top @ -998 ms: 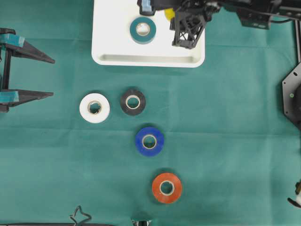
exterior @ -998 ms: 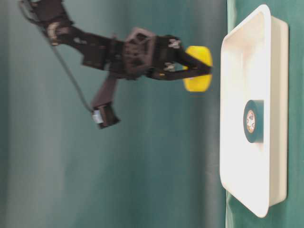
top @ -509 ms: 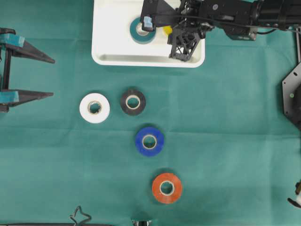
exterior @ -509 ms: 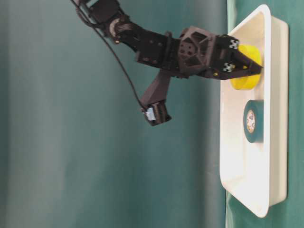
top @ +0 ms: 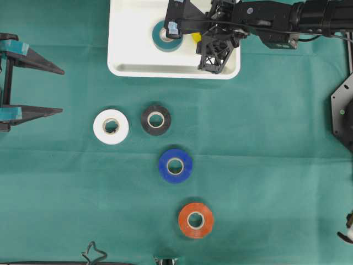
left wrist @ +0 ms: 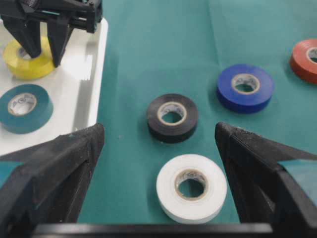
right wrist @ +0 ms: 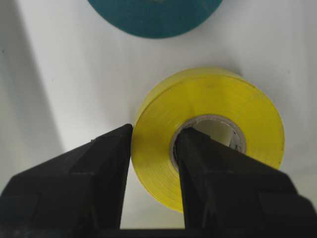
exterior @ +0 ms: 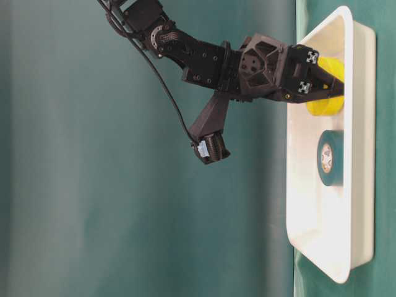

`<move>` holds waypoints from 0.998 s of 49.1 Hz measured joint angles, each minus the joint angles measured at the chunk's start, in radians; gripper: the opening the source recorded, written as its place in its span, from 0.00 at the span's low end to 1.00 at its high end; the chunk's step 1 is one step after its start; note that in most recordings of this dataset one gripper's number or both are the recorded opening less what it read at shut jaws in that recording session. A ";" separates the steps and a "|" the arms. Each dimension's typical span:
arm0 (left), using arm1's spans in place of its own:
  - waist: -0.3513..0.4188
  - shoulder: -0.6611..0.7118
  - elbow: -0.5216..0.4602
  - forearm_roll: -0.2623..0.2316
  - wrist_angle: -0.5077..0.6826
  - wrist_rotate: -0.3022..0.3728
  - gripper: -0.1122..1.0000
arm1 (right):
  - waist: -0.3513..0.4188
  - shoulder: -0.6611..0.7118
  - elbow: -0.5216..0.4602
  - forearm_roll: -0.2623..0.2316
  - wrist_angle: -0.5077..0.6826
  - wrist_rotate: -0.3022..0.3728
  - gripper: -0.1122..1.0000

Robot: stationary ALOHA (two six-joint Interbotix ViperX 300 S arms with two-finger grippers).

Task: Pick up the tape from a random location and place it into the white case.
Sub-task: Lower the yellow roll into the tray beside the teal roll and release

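Top centre, overhead: white case [top: 132, 61] with teal roll [top: 161, 40]; right claw [right wrist: 153, 163] clamped on yellow tape [right wrist: 218, 114]; left claw [left wrist: 158, 148] wide, empty.

A yellow tape roll [exterior: 326, 86] is clamped by the right gripper [exterior: 331, 88] inside the white case [exterior: 312, 204], against its floor. A teal tape roll [exterior: 330, 158] is seen just beside it in the case. The case is set on a green surface [exterior: 383, 124].
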 measured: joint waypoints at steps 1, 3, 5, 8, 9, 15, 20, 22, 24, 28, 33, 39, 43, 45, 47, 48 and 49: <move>0.000 0.000 0.000 0.002 0.000 0.000 0.96 | 0.000 0.000 0.000 0.000 0.002 0.000 0.37; 0.000 0.000 0.002 0.000 0.002 0.000 0.96 | 0.000 0.000 0.000 0.000 0.006 0.000 0.37; 0.000 0.000 0.000 0.000 0.002 0.000 0.96 | -0.002 0.000 0.000 0.000 0.009 -0.002 0.37; 0.000 0.000 0.002 0.002 0.000 0.000 0.96 | -0.002 0.000 0.000 0.000 0.011 0.003 0.37; 0.000 0.000 0.002 0.000 0.000 0.000 0.96 | 0.000 0.000 0.000 0.000 0.011 0.005 0.39; 0.000 0.000 0.002 0.000 0.002 0.000 0.96 | -0.002 0.000 -0.011 0.000 0.014 0.014 0.70; 0.000 0.000 0.002 0.000 0.000 0.000 0.96 | -0.002 0.000 -0.017 0.000 0.012 0.015 0.91; 0.000 0.000 0.000 0.000 0.000 0.000 0.96 | -0.002 -0.002 -0.018 0.000 0.014 0.015 0.93; 0.000 0.000 0.000 0.000 0.002 0.000 0.96 | 0.000 -0.003 -0.018 -0.002 0.014 0.014 0.92; 0.000 0.000 0.000 0.000 0.000 0.000 0.96 | -0.002 -0.011 -0.018 -0.002 0.020 0.015 0.91; 0.000 0.000 0.002 0.002 0.000 0.000 0.96 | -0.002 -0.034 -0.020 -0.003 0.044 0.015 0.91; 0.000 0.000 0.002 0.000 0.000 0.000 0.96 | -0.002 -0.077 -0.028 -0.008 0.087 0.015 0.91; 0.000 0.000 0.000 0.002 0.002 0.000 0.96 | -0.002 -0.121 -0.040 -0.014 0.126 0.014 0.91; 0.000 0.000 0.000 0.000 0.000 0.000 0.96 | -0.002 -0.146 -0.046 -0.017 0.146 0.014 0.91; 0.000 0.000 0.002 0.000 0.000 0.000 0.96 | -0.002 -0.173 -0.055 -0.021 0.170 0.014 0.91; 0.000 0.000 0.002 0.002 0.000 0.000 0.96 | -0.002 -0.184 -0.063 -0.023 0.183 0.014 0.91; 0.000 0.000 0.002 0.000 0.002 0.000 0.96 | 0.000 -0.195 -0.066 -0.026 0.193 0.014 0.91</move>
